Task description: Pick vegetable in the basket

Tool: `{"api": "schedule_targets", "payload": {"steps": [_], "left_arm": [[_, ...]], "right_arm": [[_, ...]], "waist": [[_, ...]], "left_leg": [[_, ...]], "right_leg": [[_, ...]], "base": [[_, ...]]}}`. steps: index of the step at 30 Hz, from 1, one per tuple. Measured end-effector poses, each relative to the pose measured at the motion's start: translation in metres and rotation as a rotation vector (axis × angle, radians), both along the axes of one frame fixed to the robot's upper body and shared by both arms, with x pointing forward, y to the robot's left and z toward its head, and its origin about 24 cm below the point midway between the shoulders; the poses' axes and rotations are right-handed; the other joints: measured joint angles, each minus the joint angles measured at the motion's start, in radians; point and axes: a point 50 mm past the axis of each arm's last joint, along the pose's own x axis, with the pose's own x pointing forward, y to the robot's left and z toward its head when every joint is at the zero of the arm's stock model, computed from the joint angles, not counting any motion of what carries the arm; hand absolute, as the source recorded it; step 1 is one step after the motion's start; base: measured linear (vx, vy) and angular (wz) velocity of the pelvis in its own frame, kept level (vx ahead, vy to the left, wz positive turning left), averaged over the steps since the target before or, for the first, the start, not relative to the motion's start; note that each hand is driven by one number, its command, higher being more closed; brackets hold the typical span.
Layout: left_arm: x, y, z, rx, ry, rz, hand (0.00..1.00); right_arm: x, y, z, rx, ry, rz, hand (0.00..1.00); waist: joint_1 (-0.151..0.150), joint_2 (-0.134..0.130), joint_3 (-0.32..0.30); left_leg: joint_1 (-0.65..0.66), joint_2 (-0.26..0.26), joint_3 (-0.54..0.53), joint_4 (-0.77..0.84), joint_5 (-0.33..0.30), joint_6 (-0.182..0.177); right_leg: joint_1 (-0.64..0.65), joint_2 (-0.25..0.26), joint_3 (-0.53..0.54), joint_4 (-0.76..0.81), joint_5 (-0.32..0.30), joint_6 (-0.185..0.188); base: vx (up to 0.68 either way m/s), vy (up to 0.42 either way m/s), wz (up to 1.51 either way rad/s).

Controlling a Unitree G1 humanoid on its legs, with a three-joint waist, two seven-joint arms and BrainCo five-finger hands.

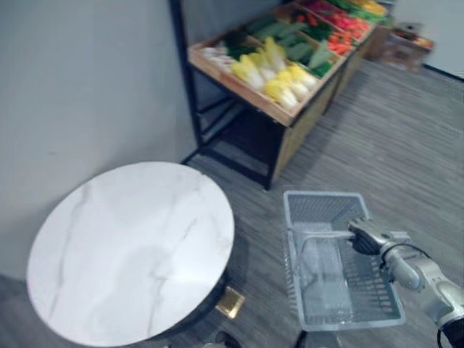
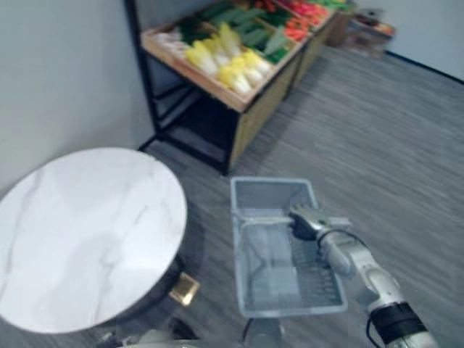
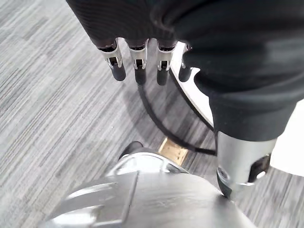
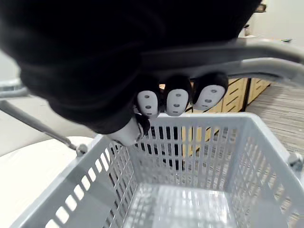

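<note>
The round marble table [image 1: 130, 250] lies to the left. Well beyond it stands the wooden produce stand [image 1: 304, 123], its Chinese cabbages [image 1: 279, 72] untouched. The empty grey basket [image 1: 322, 209] hangs from the right hand [image 1: 366, 238], whose fingers [image 4: 175, 99] curl round the handle [image 1: 319, 233]. The left hand [image 3: 137, 52] hangs with relaxed fingers, holding nothing. This looks like the approach step, and the next move calls for closing on the stand.

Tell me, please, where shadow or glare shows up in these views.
Left eye view: the round table casts a dark shadow on the floor towards the basket, and it is dark under the vegetable shelf. Right wrist view: light glints off the basket's bottom; the right hand, curled round the handle, is in shade. Left wrist view: the floor past the left hand is darkened by the table's shadow near the table's edge.
</note>
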Motion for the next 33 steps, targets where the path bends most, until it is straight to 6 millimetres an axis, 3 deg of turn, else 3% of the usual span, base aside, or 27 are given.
{"api": "schedule_targets", "payload": {"steps": [1, 2, 5, 8, 9, 10, 12, 14, 15, 16, 17, 19, 20, 21, 22, 25, 27, 33], "left_arm": [[0.006, -0.001, 0.001, -0.003, -0.012, -0.007, 0.00], [0.009, -0.002, 0.001, -0.007, -0.020, -0.011, 0.00], [0.008, -0.005, 0.000, -0.014, -0.013, -0.003, 0.00], [0.008, -0.010, -0.002, -0.023, -0.012, -0.002, 0.00], [0.008, -0.015, -0.003, -0.033, -0.014, 0.006, 0.00], [0.008, -0.016, -0.003, -0.034, -0.014, 0.008, 0.00], [0.004, -0.014, -0.003, -0.027, -0.009, 0.010, 0.00], [0.000, -0.014, -0.003, -0.025, 0.000, 0.013, 0.00], [-0.005, -0.015, -0.005, -0.030, 0.012, 0.019, 0.00], [-0.018, -0.018, -0.006, -0.040, 0.036, 0.047, 0.00], [-0.023, -0.020, -0.007, -0.045, 0.048, 0.057, 0.00], [-0.035, -0.026, -0.009, -0.062, 0.075, 0.084, 0.00], [-0.040, -0.027, -0.010, -0.065, 0.086, 0.088, 0.00], [-0.041, -0.027, -0.010, -0.065, 0.087, 0.089, 0.00], [-0.041, -0.027, -0.010, -0.065, 0.088, 0.096, 0.00], [-0.035, -0.021, -0.008, -0.053, 0.066, 0.113, 0.00], [-0.031, -0.021, -0.008, -0.054, 0.055, 0.109, 0.00], [-0.025, -0.022, -0.007, -0.053, 0.037, 0.092, 0.00]], "right_arm": [[0.001, 0.001, 0.001, 0.003, -0.004, 0.000, 1.00], [0.001, 0.003, -0.001, 0.013, -0.001, -0.003, 1.00], [-0.002, 0.006, -0.006, 0.036, 0.012, -0.004, 1.00], [-0.004, 0.006, -0.008, 0.039, 0.019, -0.004, 1.00], [-0.008, 0.004, -0.013, 0.038, 0.039, -0.020, 1.00], [-0.015, 0.001, -0.021, 0.039, 0.069, -0.035, 1.00], [-0.024, -0.001, -0.030, 0.038, 0.106, -0.049, 1.00], [-0.023, -0.003, -0.028, 0.041, 0.092, -0.057, 1.00], [-0.023, -0.003, -0.027, 0.044, 0.085, -0.057, 1.00], [-0.023, -0.001, -0.027, 0.053, 0.082, -0.055, 1.00], [-0.022, -0.001, -0.027, 0.056, 0.081, -0.053, 1.00], [-0.020, -0.001, -0.028, 0.057, 0.082, -0.056, 1.00], [-0.017, -0.002, -0.030, 0.053, 0.090, -0.059, 1.00], [-0.017, -0.002, -0.030, 0.051, 0.092, -0.060, 1.00], [-0.013, -0.004, -0.030, 0.041, 0.094, -0.067, 1.00], [-0.010, -0.003, -0.032, 0.031, 0.109, -0.063, 1.00], [-0.007, 0.000, -0.029, 0.034, 0.097, -0.041, 1.00], [-0.009, 0.008, -0.030, 0.064, 0.107, -0.002, 1.00]], "waist": [[0.000, -0.001, -0.001], [-0.002, -0.003, -0.002], [-0.002, -0.002, -0.006], [-0.005, 0.022, -0.020], [-0.006, 0.045, -0.019], [-0.006, 0.047, -0.020], [-0.005, 0.029, -0.014], [-0.001, 0.028, -0.013], [0.001, 0.028, -0.013], [0.010, 0.029, -0.013], [0.012, 0.030, -0.013], [0.026, 0.036, -0.017], [0.030, 0.036, -0.017], [0.030, 0.036, -0.017], [0.030, 0.051, -0.024], [0.031, 0.024, -0.011], [0.032, 0.036, -0.011], [0.035, 0.034, -0.012]], "left_leg": [[-0.020, -0.001, 0.026, 0.005, 0.007, 0.010], [-0.040, 0.002, 0.042, 0.023, 0.012, 0.017], [-0.051, 0.020, 0.093, 0.068, 0.019, 0.024], [-0.091, 0.078, 0.109, 0.138, 0.035, 0.030], [-0.102, 0.132, 0.097, 0.181, 0.052, 0.031], [-0.106, 0.164, 0.070, 0.219, 0.081, 0.025], [-0.097, 0.200, 0.007, 0.281, 0.154, -0.004], [-0.094, 0.193, -0.117, 0.297, 0.222, -0.040], [-0.095, 0.171, -0.222, 0.295, 0.253, -0.058], [-0.093, 0.116, -0.416, 0.280, 0.277, -0.093], [-0.093, 0.088, -0.489, 0.263, 0.255, -0.119], [-0.068, -0.032, -0.715, 0.150, 0.178, -0.179], [-0.042, -0.071, -0.798, 0.052, 0.148, -0.179], [-0.037, -0.075, -0.805, 0.037, 0.144, -0.179], [0.004, -0.087, -0.894, -0.041, 0.114, -0.190], [-0.003, -0.109, -0.899, -0.013, 0.083, -0.186], [0.005, -0.107, -0.870, 0.006, 0.027, -0.182], [0.013, -0.112, -0.815, 0.002, -0.021, -0.176]], "right_leg": [[0.038, -0.008, 0.018, -0.034, 0.020, 0.037], [0.088, -0.013, 0.015, -0.123, 0.013, 0.124], [0.141, -0.004, -0.001, -0.276, -0.058, 0.208], [0.176, 0.044, -0.034, -0.403, -0.103, 0.249], [0.199, 0.086, -0.046, -0.441, -0.099, 0.236], [0.219, 0.104, -0.050, -0.445, -0.101, 0.231], [0.245, 0.114, -0.042, -0.437, -0.114, 0.207], [0.249, 0.110, 0.004, -0.428, -0.128, 0.184], [0.246, 0.107, 0.042, -0.428, -0.130, 0.183], [0.234, 0.102, 0.112, -0.429, -0.128, 0.181], [0.224, 0.102, 0.148, -0.429, -0.124, 0.175], [0.167, 0.111, 0.254, -0.430, -0.095, 0.162], [0.133, 0.121, 0.303, -0.429, -0.082, 0.166], [0.129, 0.123, 0.309, -0.428, -0.081, 0.167], [0.089, 0.142, 0.347, -0.437, -0.066, 0.188], [0.096, 0.121, 0.396, -0.498, -0.004, 0.205], [0.090, 0.125, 0.428, -0.509, 0.011, 0.221], [0.034, 0.125, 0.511, -0.521, 0.023, 0.214]], "base": [[-0.14, -0.015, -0.84], [-0.11, -0.068, -0.65], [-0.09, -0.193, -0.44], [-0.13, -0.344, -0.29], [-0.13, -0.326, -0.03], [-0.13, -0.247, 0.05], [-0.17, -0.189, -0.13], [-0.12, -0.119, -0.55], [-0.08, -0.084, -1.08], [-0.09, -0.081, -1.25], [-0.04, -0.023, -1.41], [0.02, 0.106, -1.41], [0.03, 0.129, -1.08], [0.05, 0.097, -0.92], [0.07, 0.097, -0.65], [0.05, 0.130, -0.55], [-0.01, 0.133, -0.46], [-0.05, 0.055, -0.45]]}}
